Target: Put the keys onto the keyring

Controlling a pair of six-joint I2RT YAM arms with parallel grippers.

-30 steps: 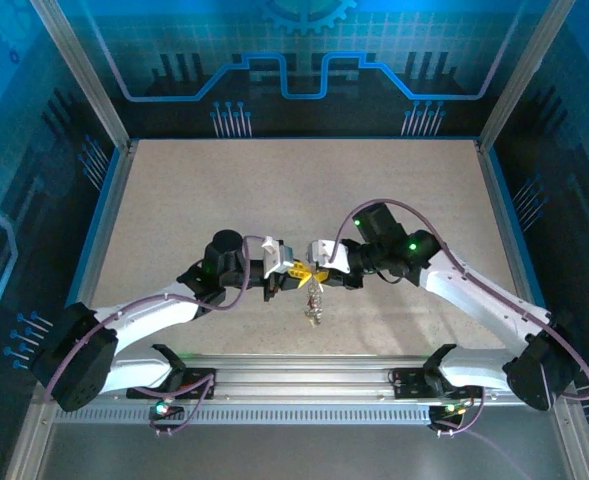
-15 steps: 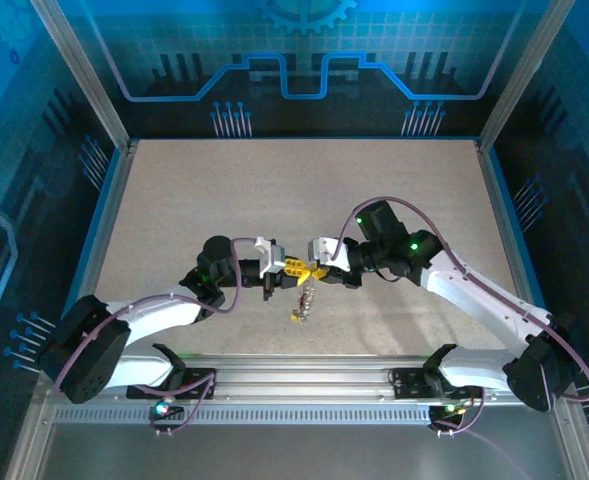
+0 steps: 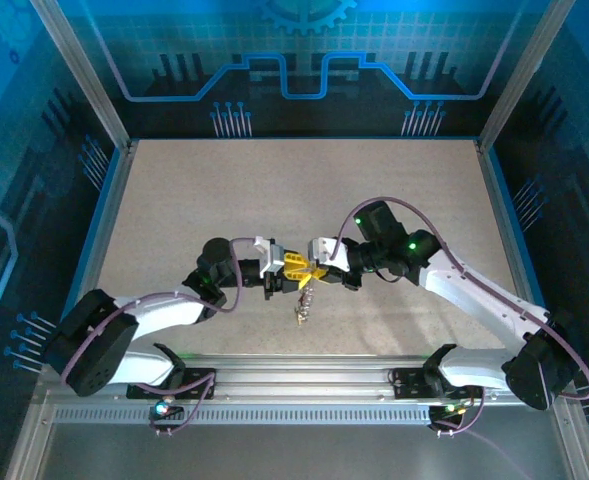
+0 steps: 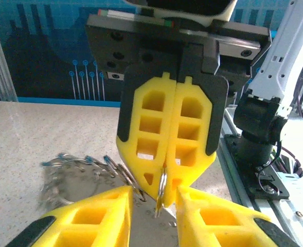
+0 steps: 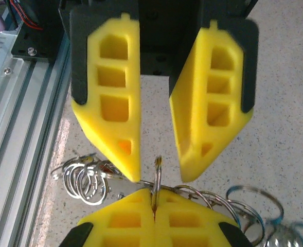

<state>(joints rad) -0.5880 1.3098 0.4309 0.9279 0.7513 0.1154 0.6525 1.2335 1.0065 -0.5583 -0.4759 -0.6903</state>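
Note:
The keyring (image 5: 157, 172) is a thin silver loop seen edge-on, pinched between the yellow fingers of my right gripper (image 5: 154, 198), which is shut on it. My left gripper (image 4: 154, 198) faces it tip to tip, open, one finger on each side of the keyring (image 4: 161, 190) and not touching it. In the top view both grippers, left (image 3: 294, 267) and right (image 3: 317, 270), meet well above the table's near middle. A bunch of silver rings (image 3: 302, 303) hangs below them. I cannot make out the keys among those rings.
Several small linked rings (image 5: 84, 177) hang to one side of the keyring, and larger bluish loops (image 5: 254, 206) to the other. The aluminium rail (image 3: 294, 375) runs along the near edge. Speckled tabletop (image 3: 294, 190) stretches beyond the grippers, bounded by blue walls.
My left gripper has opened and let go of the keyring. The right gripper has tightened shut on it. The hanging bunch of rings has swung slightly left.

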